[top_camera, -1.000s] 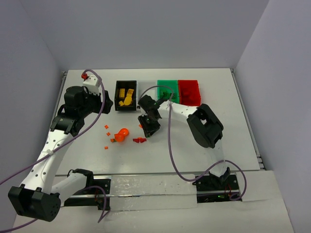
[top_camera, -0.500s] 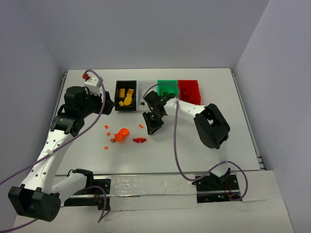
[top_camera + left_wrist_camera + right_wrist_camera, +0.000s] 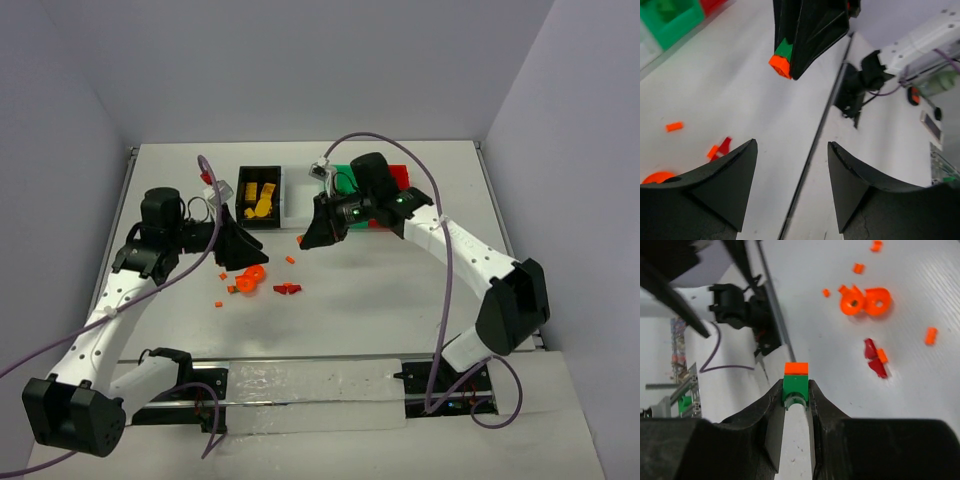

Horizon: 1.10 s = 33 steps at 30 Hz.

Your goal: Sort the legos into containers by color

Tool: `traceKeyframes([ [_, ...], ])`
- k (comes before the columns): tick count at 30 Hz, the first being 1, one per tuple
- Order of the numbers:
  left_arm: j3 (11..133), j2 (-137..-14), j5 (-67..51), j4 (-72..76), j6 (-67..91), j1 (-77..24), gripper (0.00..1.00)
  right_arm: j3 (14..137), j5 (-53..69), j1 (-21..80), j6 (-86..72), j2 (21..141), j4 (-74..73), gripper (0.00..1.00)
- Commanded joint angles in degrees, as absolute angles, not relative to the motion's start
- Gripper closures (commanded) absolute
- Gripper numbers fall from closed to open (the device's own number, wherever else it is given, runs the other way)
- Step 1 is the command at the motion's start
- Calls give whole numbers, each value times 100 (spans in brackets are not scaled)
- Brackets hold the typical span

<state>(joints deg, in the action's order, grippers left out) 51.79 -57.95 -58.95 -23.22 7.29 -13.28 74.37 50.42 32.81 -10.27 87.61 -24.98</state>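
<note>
Legos in orange (image 3: 250,277) lie loose on the table (image 3: 400,300), on the near side of the black bin (image 3: 241,200): two big round pieces that touch each other, with small bits to their left. The left gripper (image 3: 790,144) hangs just near of the black bin, beside the round pieces, its jaws wide apart and holding nothing. Inside the black bin lie yellow legos (image 3: 258,200). Some dark red pieces (image 3: 288,290) lie on the table near of the black bin's right corner. The white bin (image 3: 292,192) stands just beside the black bin on its right. The right gripper (image 3: 796,390), near-right of the black bin and above the table, is closed narrow on a green brick (image 3: 785,49) with an orange piece (image 3: 780,66) on its end. Further right of the black bin stand the green bin (image 3: 340,175) and the red bin (image 3: 402,174), both partly hidden behind the right arm
</note>
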Motion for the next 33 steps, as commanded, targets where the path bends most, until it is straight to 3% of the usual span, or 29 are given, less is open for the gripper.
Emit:
traceKeyframes([
  [1, 4986, -5617, -7298, -706, 1831, -1301, 35, 7234, 6049, 3418, -701, 8255, -1780, 100],
  [14, 4924, -5747, -7197, -123, 2432, -1760, 38, 7661, 6036, 3954, -90, 8136, -2364, 100],
  [33, 5123, -6053, -6589, -623, 1970, -2230, 38, 7875, 6004, 4228, -132, 8191, -2468, 100],
])
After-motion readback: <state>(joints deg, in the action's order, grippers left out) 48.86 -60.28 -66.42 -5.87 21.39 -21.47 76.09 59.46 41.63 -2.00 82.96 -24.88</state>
